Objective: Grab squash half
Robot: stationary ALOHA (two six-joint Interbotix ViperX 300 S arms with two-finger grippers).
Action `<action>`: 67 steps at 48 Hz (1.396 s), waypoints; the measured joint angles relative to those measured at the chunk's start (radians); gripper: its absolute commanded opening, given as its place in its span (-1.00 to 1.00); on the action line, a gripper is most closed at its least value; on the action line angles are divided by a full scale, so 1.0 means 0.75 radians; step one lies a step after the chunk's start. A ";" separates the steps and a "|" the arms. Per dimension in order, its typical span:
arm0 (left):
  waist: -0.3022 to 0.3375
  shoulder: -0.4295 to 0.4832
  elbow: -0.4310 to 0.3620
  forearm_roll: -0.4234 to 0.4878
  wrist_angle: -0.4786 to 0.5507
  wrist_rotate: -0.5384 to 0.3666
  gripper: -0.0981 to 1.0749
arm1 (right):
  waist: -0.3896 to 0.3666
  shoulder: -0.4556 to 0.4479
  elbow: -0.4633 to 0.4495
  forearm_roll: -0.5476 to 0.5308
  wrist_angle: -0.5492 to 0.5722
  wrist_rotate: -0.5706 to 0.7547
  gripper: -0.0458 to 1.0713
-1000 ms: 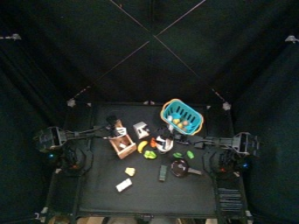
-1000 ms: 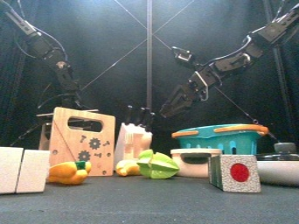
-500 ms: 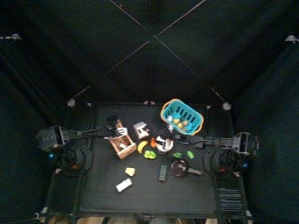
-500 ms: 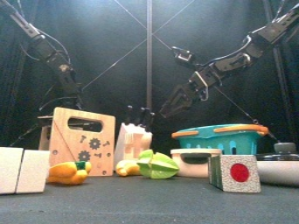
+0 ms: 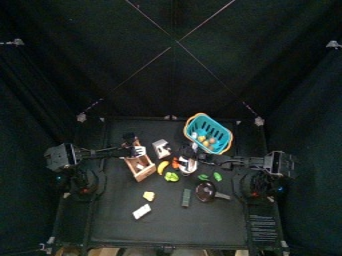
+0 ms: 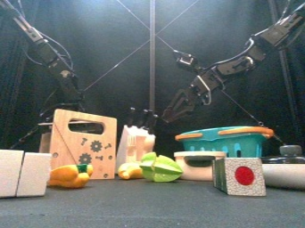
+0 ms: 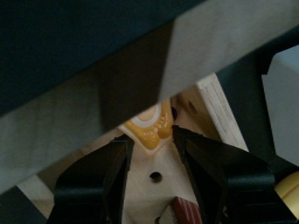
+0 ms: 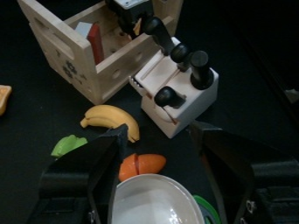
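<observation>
A yellow and cream squash half (image 7: 152,129) lies inside the wooden crate (image 5: 139,165), seen in the left wrist view. My left gripper (image 7: 156,162) hangs right over the crate, open, with the squash half between and beyond its jaws; in the top view it (image 5: 138,152) is at the crate's back edge. My right gripper (image 8: 162,133) is open and empty, above the white bowl (image 8: 149,203) and the banana (image 8: 111,118), near the table's middle (image 5: 191,160).
A white knife block (image 8: 181,83) stands beside the crate. A teal basket (image 5: 207,128) is at the back, a pan (image 5: 207,192) front right, white blocks (image 5: 142,211) front left. Green (image 6: 159,167) and orange (image 6: 70,175) toy vegetables lie mid-table.
The left arm has shifted slightly over the crate. The right arm has barely moved. Nothing was taken hold of.
</observation>
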State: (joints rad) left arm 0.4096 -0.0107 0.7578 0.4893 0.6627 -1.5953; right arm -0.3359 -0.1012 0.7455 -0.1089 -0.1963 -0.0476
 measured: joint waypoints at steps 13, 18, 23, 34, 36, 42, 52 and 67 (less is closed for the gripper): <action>0.002 0.002 0.014 0.057 -0.002 0.004 0.42 | 0.000 -0.049 -0.016 0.012 0.104 0.002 0.71; 0.000 0.002 0.016 0.059 -0.002 0.002 0.36 | -0.002 -0.078 -0.016 0.018 0.147 0.002 0.71; 0.000 0.002 0.018 0.059 -0.002 0.002 0.30 | -0.004 -0.080 -0.020 0.018 0.164 0.002 0.71; -0.002 -0.022 0.020 0.059 0.000 0.002 0.20 | -0.008 -0.080 -0.031 0.018 0.180 0.000 0.71; -0.002 -0.039 0.020 0.059 0.000 0.002 0.20 | -0.008 -0.082 -0.031 0.016 0.182 0.000 0.71; -0.004 -0.094 0.029 0.065 0.010 0.004 0.20 | -0.012 -0.082 -0.033 0.016 0.188 0.000 0.71; -0.020 -0.174 0.053 0.078 0.012 0.004 0.20 | -0.016 -0.082 -0.033 0.016 0.200 0.000 0.71; -0.082 -0.370 0.172 0.115 0.020 0.004 0.20 | -0.020 -0.082 -0.037 0.014 0.202 0.002 0.71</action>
State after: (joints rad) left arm 0.3482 -0.2884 0.8866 0.5752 0.6780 -1.5923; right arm -0.3513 -0.1626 0.7179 -0.0982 -0.0445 -0.0460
